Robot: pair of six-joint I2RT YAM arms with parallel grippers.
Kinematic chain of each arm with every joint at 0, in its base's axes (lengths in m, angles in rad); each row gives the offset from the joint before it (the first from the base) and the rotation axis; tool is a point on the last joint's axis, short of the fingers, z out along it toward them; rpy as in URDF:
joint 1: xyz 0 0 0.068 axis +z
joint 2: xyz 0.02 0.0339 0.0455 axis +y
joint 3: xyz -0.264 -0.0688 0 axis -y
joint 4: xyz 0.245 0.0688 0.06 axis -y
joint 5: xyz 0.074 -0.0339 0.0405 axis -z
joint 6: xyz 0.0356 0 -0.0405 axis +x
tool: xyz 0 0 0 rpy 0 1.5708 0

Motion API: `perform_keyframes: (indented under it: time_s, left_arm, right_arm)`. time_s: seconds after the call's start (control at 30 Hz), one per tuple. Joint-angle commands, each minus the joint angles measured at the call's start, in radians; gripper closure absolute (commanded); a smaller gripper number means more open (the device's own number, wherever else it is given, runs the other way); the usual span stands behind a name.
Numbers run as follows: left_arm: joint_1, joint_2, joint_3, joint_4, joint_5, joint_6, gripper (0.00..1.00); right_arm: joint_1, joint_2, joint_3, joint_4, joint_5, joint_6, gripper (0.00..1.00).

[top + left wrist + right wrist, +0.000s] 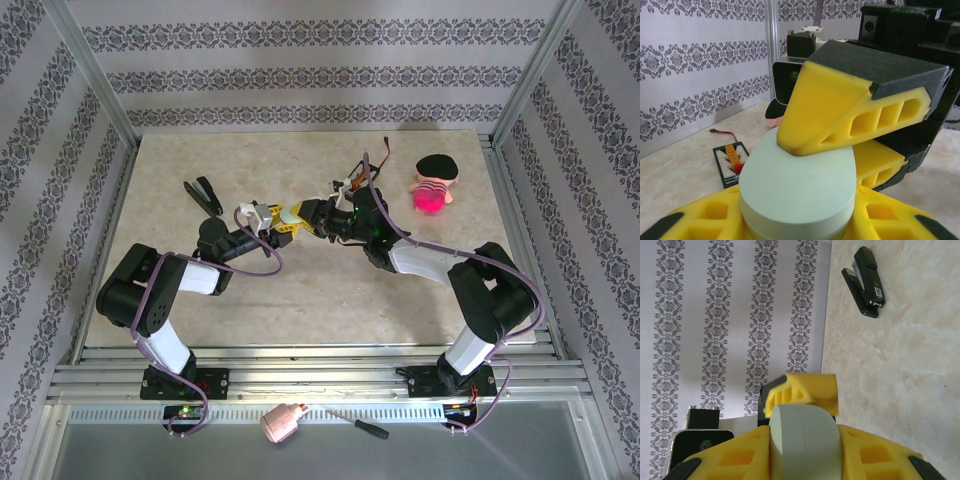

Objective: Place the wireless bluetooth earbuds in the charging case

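The left gripper [798,218] is letting go of the charging case [795,185]. Its two yellow fingers are opening on either side of the mint-green oval. The right gripper [803,456] meets it head-on and is clamped on the same case. One finger lies flat across the case's top face and the other sits under it (so the right arm has the grip). The case is held above the middle of the table [300,300], clear of the surface.

Nearer than the case, in front of the arm bases, lie a pink bottle [283,422] and a screwdriver [360,425]. Left of the case and a little beyond it, a black stapler [205,193] rests on the table. Right of the case and a little beyond it is a small black board with wires [350,182]. Farther right of the case sits a doll [435,183].

In the left wrist view the right gripper's upper finger covers the far end of the case. The case's broad face is turned up toward that camera. Its long axis runs from one gripper toward the other.
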Motion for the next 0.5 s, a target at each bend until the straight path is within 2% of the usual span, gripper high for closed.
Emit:
perform_keyframes:
  time_s: [0.0, 0.23, 0.33, 0.47]
  left_arm:
    - [-0.013, -0.061, -0.014, -0.093, 0.003, 0.099, 0.5]
    - [-0.014, -0.209, 0.007, -0.582, 0.013, 0.345, 0.16]
    - [-0.017, -0.244, 0.022, -0.721, 0.025, 0.416, 0.07]
    - [-0.026, -0.254, 0.059, -0.843, 0.056, 0.464, 0.01]
  right_arm:
    - [-0.031, -0.034, -0.029, -0.054, 0.045, -0.075, 0.75]
    - [-0.091, -0.064, -0.118, -0.147, 0.125, -0.162, 0.75]
    - [-0.121, -0.07, -0.169, -0.172, 0.153, -0.186, 0.75]
    - [-0.142, -0.063, -0.213, -0.206, 0.163, -0.219, 0.75]
